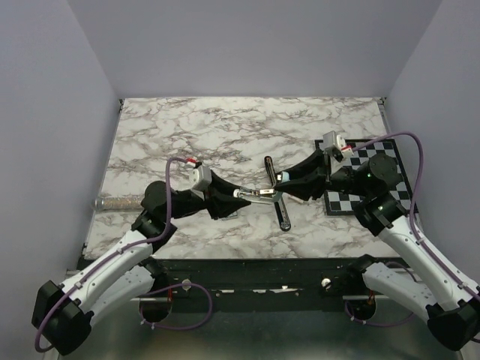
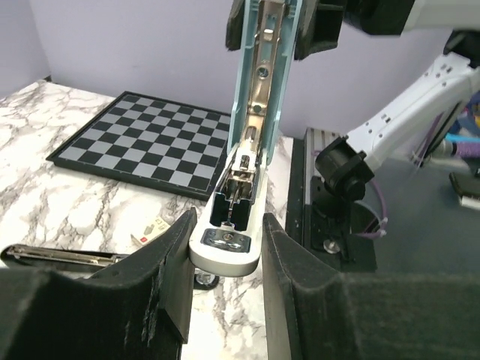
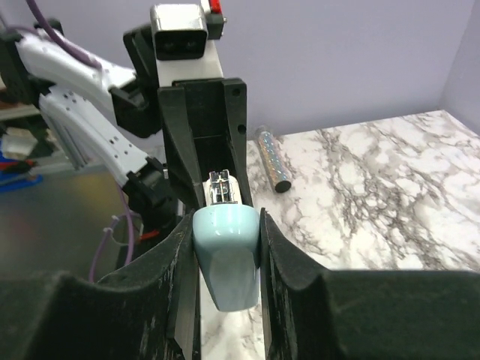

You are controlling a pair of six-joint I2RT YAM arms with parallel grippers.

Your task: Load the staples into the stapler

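A pale-blue and white stapler (image 1: 257, 195) hangs opened between my two grippers above the table's middle. My left gripper (image 2: 225, 255) is shut on its white base end (image 2: 225, 251). My right gripper (image 3: 225, 247) is shut on its pale-blue cover tip (image 3: 225, 244). The silvery metal channel (image 2: 259, 97) shows inside the raised cover. In the top view the left gripper (image 1: 238, 196) and the right gripper (image 1: 282, 187) face each other. A slim black stapler (image 1: 283, 217) lies on the table under them and also shows in the left wrist view (image 2: 60, 256). No staple strip shows.
A black-and-white chessboard (image 1: 375, 180) lies at the right and also shows in the left wrist view (image 2: 150, 142). A glittery tube (image 1: 116, 202) lies at the left edge, seen too in the right wrist view (image 3: 271, 159). A small white box (image 2: 150, 229) lies near the black stapler.
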